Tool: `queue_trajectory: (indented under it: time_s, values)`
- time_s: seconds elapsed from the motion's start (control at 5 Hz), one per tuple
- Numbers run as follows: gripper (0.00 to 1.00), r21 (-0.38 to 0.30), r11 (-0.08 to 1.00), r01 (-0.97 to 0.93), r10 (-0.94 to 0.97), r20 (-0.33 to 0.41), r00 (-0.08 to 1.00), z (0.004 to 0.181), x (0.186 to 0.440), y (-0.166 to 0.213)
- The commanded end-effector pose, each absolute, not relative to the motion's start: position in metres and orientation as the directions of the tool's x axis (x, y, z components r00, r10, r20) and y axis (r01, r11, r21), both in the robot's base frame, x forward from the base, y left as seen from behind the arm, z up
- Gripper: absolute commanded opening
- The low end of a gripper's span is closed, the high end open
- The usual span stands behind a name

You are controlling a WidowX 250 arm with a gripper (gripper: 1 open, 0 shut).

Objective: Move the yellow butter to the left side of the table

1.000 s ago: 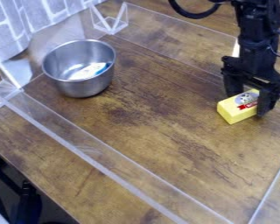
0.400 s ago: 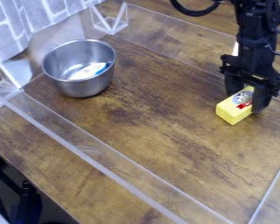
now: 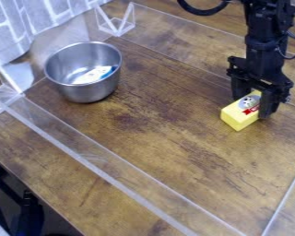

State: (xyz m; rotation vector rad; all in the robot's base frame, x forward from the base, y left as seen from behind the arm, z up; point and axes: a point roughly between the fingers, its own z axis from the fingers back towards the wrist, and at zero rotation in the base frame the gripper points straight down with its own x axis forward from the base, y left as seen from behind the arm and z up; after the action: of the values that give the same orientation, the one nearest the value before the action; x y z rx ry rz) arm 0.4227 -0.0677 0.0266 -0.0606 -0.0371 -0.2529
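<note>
One dark plank table (image 3: pixel 150 120) (clear acrylic walls), gripper (image 3: pixel 257 101) clamped on the yellow butter (image 3: pixel 240 115).

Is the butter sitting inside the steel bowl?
No, the butter lies on the table under the gripper, far from the bowl.

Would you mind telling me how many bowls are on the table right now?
1. The steel bowl sits at the table's far left, well away from the yellow butter that the gripper grips on the right. None looks hidden.
</note>
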Motion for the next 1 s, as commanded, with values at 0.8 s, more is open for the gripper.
queue_trajectory:
  time_s: [0.8]
  values:
    - [0.0,0.018,0.976,0.215,-0.215,0.163,0.963,0.114,0.429,-0.036]
